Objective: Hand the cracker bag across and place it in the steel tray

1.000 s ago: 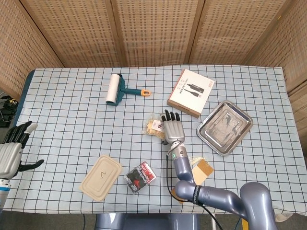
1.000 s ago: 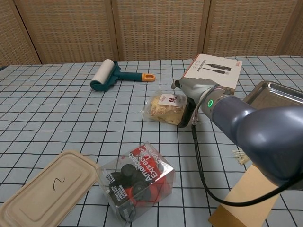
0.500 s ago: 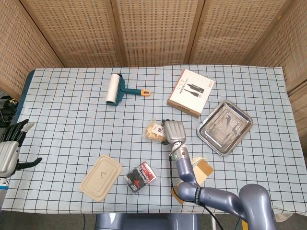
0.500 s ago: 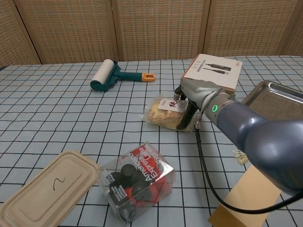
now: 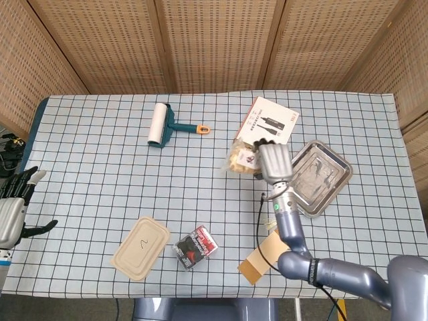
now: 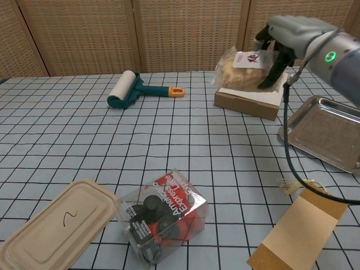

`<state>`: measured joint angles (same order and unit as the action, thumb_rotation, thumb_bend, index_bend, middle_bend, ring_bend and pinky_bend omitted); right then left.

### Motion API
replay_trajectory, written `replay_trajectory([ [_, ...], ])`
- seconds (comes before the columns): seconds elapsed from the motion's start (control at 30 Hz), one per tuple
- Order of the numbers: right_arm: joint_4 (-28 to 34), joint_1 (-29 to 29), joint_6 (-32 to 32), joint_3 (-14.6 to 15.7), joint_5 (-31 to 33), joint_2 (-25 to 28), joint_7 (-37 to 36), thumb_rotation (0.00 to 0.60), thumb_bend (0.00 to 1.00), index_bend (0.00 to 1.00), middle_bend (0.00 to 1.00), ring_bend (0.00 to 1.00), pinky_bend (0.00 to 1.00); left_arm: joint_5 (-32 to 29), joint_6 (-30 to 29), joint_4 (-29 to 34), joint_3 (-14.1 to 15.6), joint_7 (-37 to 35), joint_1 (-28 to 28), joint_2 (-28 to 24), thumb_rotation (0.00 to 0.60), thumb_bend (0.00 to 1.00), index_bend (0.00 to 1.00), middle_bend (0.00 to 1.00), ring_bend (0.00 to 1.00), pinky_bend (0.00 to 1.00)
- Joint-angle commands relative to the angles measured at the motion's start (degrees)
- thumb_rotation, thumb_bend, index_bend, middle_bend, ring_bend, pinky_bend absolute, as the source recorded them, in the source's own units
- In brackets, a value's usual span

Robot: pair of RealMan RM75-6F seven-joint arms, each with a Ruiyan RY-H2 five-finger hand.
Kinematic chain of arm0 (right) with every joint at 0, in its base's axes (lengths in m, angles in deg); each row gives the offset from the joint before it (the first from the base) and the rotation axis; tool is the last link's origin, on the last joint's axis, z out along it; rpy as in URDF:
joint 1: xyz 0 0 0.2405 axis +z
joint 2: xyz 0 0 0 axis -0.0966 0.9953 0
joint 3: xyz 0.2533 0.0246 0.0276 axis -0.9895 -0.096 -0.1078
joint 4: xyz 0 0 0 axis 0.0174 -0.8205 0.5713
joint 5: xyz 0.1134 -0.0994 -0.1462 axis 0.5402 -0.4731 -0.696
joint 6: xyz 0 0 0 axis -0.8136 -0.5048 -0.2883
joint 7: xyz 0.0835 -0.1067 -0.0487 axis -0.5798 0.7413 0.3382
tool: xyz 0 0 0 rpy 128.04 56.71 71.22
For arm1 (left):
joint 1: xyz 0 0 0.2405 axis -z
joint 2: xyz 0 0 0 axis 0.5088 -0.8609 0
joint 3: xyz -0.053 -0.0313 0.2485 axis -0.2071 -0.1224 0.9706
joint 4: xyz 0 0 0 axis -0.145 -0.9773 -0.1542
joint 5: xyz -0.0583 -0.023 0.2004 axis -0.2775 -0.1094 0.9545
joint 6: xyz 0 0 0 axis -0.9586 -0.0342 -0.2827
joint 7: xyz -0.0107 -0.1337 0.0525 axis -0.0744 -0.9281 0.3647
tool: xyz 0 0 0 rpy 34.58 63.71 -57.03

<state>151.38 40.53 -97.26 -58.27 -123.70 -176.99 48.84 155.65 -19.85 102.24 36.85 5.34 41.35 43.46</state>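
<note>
Since a second ago the right hand point(image 5: 275, 162) has lifted the cracker bag point(image 6: 243, 68) off the cloth and carried it toward 2 o'clock; fingers clamped on it, bag airborne near the white box point(image 6: 250, 97). Steel tray point(image 5: 332, 184) at its 4 o'clock, empty. Left hand point(image 5: 15, 207) idle, fingers apart. Remaining: carry over the tray, release.

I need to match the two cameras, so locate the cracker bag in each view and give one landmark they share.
Head view: cracker bag right of centre, held by the right hand, left of the steel tray.
Chest view: cracker bag upper right, lifted in the right hand.
Shared landmark: the white box behind the bag.
</note>
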Motion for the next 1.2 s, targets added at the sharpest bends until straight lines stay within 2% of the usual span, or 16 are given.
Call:
replay_trajectory([
  [0.03, 1.2, -2.7, -1.2, -1.6, 1.8, 4.4, -0.5, 0.600, 0.21, 0.57, 0.47, 0.48, 0.62, 0.1, 0.0, 0.1, -0.1, 0.2, -0.1, 0.0, 0.600, 0.00, 0.00, 0.00, 0.00, 0.00],
  [0.23, -1.9, -5.8, -0.2, -1.7, 5.6, 8.2, -2.8, 0.600, 0.21, 0.57, 0.47, 0.48, 0.62, 0.7, -0.1, 0.4, -0.1, 1.0, -0.3, 0.2, 0.600, 0.00, 0.00, 0.00, 0.00, 0.00],
  [0.27, -4.0, -7.7, 1.0, -1.2, 8.3, 9.0, -4.2, 0.600, 0.21, 0.57, 0.47, 0.48, 0.62, 1.0, -0.1, 0.5, 0.0, 1.4, -0.3, 0.4, 0.600, 0.00, 0.00, 0.00, 0.00, 0.00],
  [0.33, -5.4, -8.6, 2.7, -0.5, 9.1, 9.5, -5.4, 0.600, 0.21, 0.57, 0.47, 0.48, 0.62, 1.1, 0.0, 0.5, 0.0, 1.9, -0.3, 0.6, 0.600, 0.00, 0.00, 0.00, 0.00, 0.00],
  [0.6, -11.3, -10.2, 7.0, 1.1, 12.6, 8.2, -8.5, 0.600, 0.21, 0.56, 0.44, 0.45, 0.61, 1.2, 0.6, 0.7, 0.0, 2.9, -0.4, 0.7, 0.600, 0.00, 0.00, 0.00, 0.00, 0.00],
  [0.77, -14.4, -10.1, 9.0, 2.3, 13.5, 6.9, -8.7, 0.600, 0.21, 0.53, 0.40, 0.41, 0.56, 1.5, 0.9, 0.6, 0.0, 3.1, -0.4, 0.7, 0.600, 0.00, 0.00, 0.00, 0.00, 0.00],
  [0.9, -16.0, -9.9, 9.7, 2.8, 13.2, 5.8, -9.2, 0.600, 0.20, 0.47, 0.33, 0.33, 0.48, 1.6, 1.0, 0.6, -0.1, 3.1, -0.4, 0.6, 0.600, 0.00, 0.00, 0.00, 0.00, 0.00],
  [1.0, -16.3, -9.9, 9.7, 3.0, 12.3, 5.4, -9.7, 0.600, 0.19, 0.41, 0.23, 0.25, 0.32, 1.7, 1.0, 0.6, -0.2, 2.9, -0.5, 0.6, 0.600, 0.00, 0.00, 0.00, 0.00, 0.00],
  [1.13, -15.8, -10.1, 8.9, 3.4, 11.0, 5.5, -10.1, 0.600, 0.16, 0.29, 0.04, 0.05, 0.05, 1.9, 1.1, 0.6, -0.2, 2.7, -0.6, 0.5, 0.600, 0.00, 0.00, 0.00, 0.00, 0.00],
  [1.2, -15.2, -10.3, 8.3, 3.4, 10.8, 5.7, -9.9, 0.600, 0.15, 0.22, 0.00, 0.00, 0.00, 2.0, 1.0, 0.6, -0.2, 2.6, -0.6, 0.4, 0.600, 0.00, 0.00, 0.00, 0.00, 0.00],
])
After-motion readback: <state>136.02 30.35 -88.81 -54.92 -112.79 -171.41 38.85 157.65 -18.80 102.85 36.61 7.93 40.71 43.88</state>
